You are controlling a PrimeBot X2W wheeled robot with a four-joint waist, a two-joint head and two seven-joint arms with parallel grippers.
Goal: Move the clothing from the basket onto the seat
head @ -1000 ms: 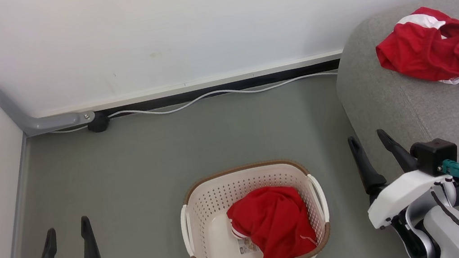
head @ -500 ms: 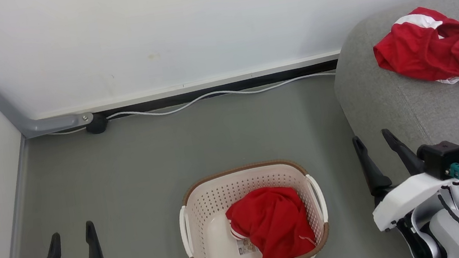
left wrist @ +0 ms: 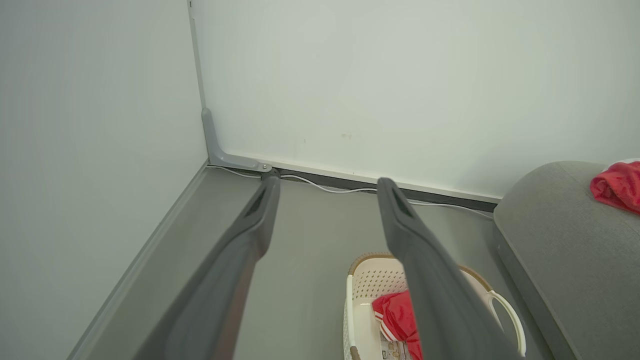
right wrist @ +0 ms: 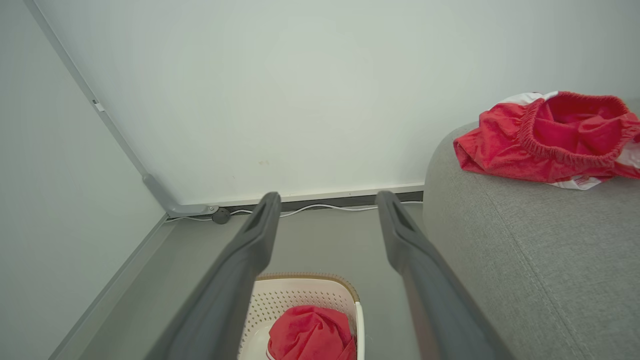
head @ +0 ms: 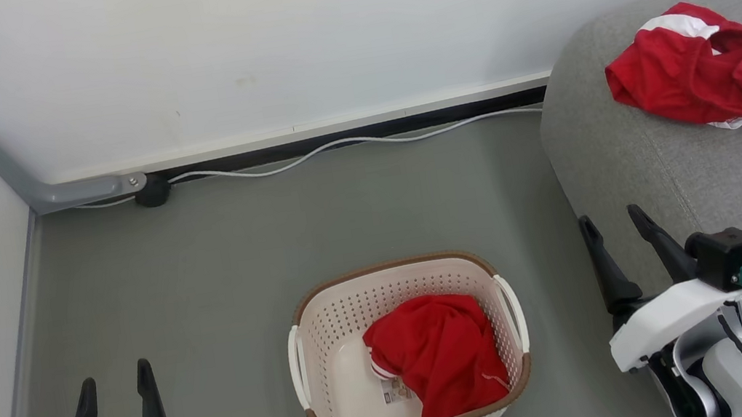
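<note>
The cream basket (head: 315,327) with a brown rim stands on the grey floor, low in the head view. One red garment (head: 437,357) lies bunched in its right half. A second red garment (head: 700,71) with white trim rests on the grey seat (head: 706,188) at the right. My left gripper (head: 114,383) is open at the lower left, well left of the basket, with nothing between its fingers. My right gripper (head: 612,220) is open beside the seat's left edge, right of the basket. The right wrist view looks down on the basket (right wrist: 295,295) and the seat garment (right wrist: 545,137).
A white cable (head: 347,146) runs along the skirting at the back wall. A grey conduit (head: 74,190) bends down the left corner. White walls close the left and back. Grey floor (head: 272,238) lies between basket and wall.
Both grippers have stayed at about the same height in the head view and the right one drifted rightward. The whole picture has shifted slightly with the camera. Garments and basket lie unchanged.
</note>
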